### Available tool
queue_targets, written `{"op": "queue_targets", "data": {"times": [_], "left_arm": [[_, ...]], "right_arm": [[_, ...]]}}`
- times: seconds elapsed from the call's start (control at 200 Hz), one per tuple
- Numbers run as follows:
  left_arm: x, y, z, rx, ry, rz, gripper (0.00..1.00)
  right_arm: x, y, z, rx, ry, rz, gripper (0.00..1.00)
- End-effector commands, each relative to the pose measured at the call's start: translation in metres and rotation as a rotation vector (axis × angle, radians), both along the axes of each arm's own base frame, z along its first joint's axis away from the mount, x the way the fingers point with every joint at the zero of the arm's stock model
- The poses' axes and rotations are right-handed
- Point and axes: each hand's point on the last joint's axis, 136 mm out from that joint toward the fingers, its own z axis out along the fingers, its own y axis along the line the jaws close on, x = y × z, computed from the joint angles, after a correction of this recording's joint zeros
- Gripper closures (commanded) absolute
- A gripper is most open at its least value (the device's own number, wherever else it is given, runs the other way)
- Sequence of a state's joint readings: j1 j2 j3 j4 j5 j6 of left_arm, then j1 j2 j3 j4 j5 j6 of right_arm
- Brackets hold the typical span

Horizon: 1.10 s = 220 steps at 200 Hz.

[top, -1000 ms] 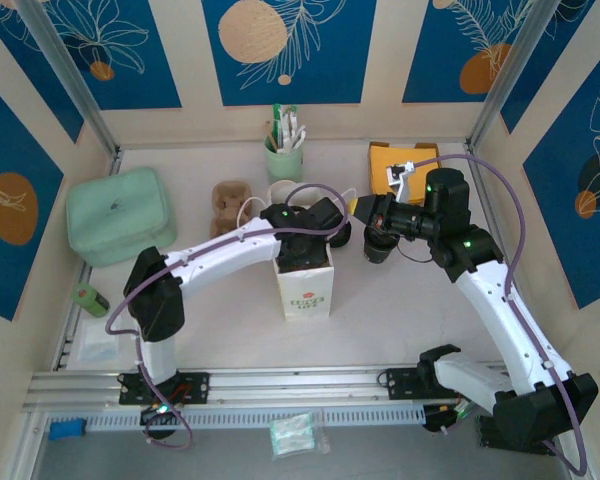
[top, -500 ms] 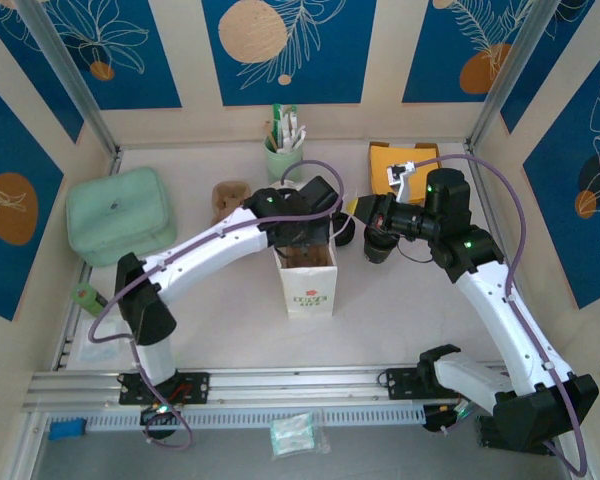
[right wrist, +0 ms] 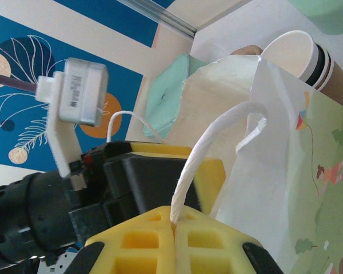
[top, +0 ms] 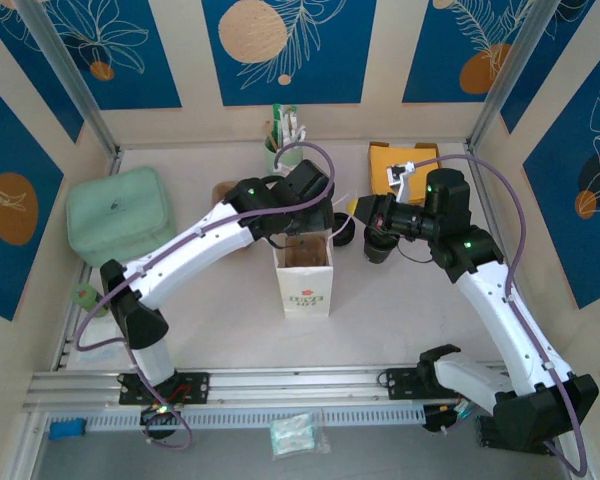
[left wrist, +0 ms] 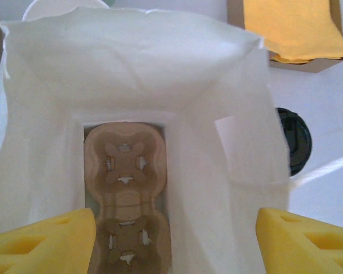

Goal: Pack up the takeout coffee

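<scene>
White paper bag (top: 305, 285) stands open on the surface (top: 400, 310), directly under the L fingers (left wrist: 308, 240). Inside, flat on the bottom, lies a brown cardboard cup carrier (left wrist: 126, 188). The L fingers are spread wide, one yellow pad on each side of the bag mouth, gripping nothing. The R fingers (right wrist: 154, 245) are closed on the bag's twisted paper handle (right wrist: 186, 174), pinched btwn the two yellow pads.

Coffee cup (left wrist: 294, 142) is outside the bag, on the surface just past the bag wall, on the R-hand side of the L fingers. From above only its black lid shows, partly cut off by the bag wall; can't make out the body. In the top view the cup (top: 342, 234) is a dark shape btwn the bag and the R fingers.

L wrist view gives the bag's inside, plus a box w/ yellow cloth (left wrist: 291, 25) beyond the bag. R wrist view gives the handle grip, the bag's printed side and stacked lidless paper cups (right wrist: 308, 60) behind the bag.
</scene>
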State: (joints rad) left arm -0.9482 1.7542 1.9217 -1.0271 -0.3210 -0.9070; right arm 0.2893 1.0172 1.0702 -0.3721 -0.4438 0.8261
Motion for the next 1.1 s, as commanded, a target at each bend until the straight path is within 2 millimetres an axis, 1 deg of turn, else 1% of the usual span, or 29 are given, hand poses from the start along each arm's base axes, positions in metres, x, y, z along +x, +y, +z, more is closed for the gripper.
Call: {"op": "queue_targets", "data": {"times": [0.0, 0.18, 0.49, 0.79, 1.095], "left_arm": [[-0.004, 0.004, 0.009, 0.017, 0.01, -0.032, 0.27], [-0.009, 0.007, 0.013, 0.059, 0.02, -0.055, 0.26], [-0.02, 0.012, 0.015, 0.081, 0.047, -0.087, 0.25], [-0.029, 0.007, 0.019, 0.086, 0.06, -0.129, 0.25], [-0.039, -0.003, 0.03, 0.063, 0.052, -0.171, 0.25]], "right_arm": [[-0.004, -0.001, -0.006, -0.017, -0.001, 0.002, 1.0], [-0.004, 0.0, -0.007, -0.021, 0.001, 0.001, 1.0], [-0.004, 0.001, -0.007, -0.023, 0.0, 0.001, 1.0], [-0.005, 0.001, -0.007, -0.026, 0.002, 0.0, 1.0], [-0.005, 0.0, -0.008, -0.028, 0.003, -0.004, 1.0]]}}
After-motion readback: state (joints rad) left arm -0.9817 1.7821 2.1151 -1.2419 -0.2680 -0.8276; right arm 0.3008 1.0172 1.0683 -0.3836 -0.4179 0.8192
